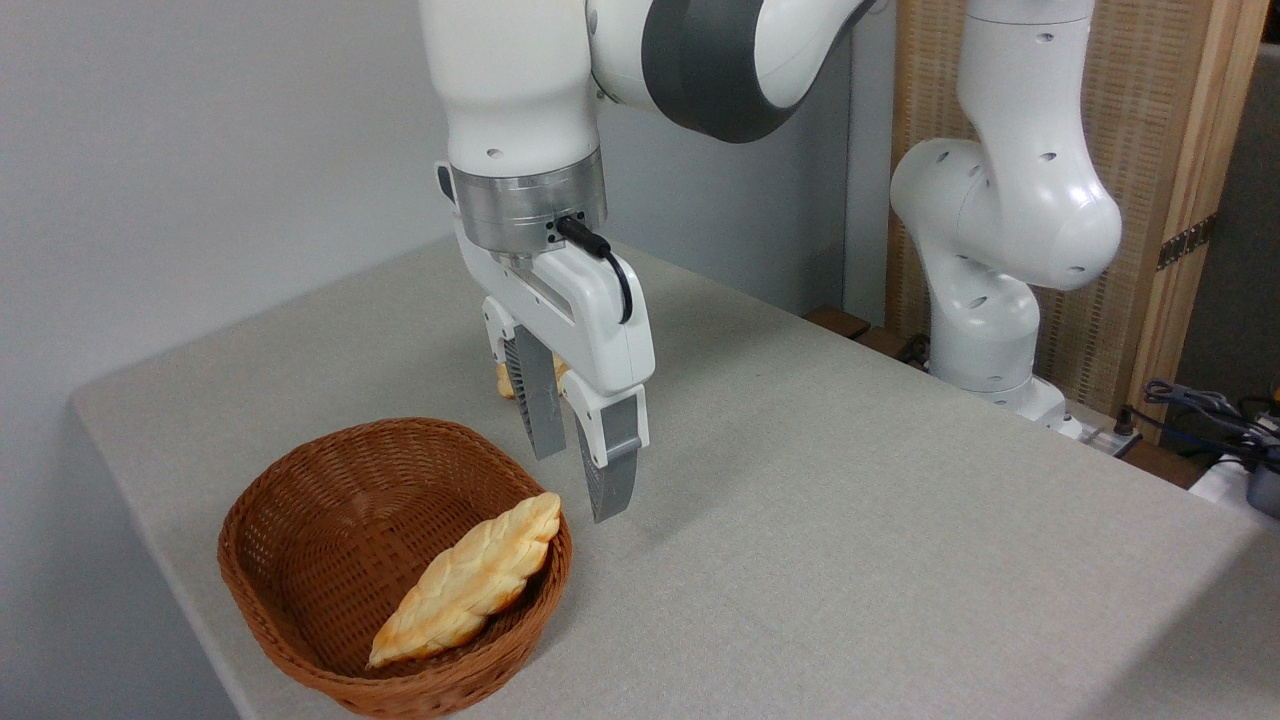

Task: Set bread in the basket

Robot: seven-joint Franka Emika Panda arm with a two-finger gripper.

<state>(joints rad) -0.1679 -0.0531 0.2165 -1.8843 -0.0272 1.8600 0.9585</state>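
Our gripper (578, 478) hangs above the table (850, 480) with its fingers spread apart and nothing between them, just beside the far right rim of the basket (300, 560). A braided loaf (470, 578) already lies inside the basket, leaning against its right wall. The bread (506, 378) we want sits on the table behind the gripper, mostly hidden by the fingers; only a golden sliver shows. To do this step well, we judge that we should move back over the bun, centre the open jaws on it, come down straight, and close gently, since it looks soft. We then carry it over the rim and release on the empty left side.
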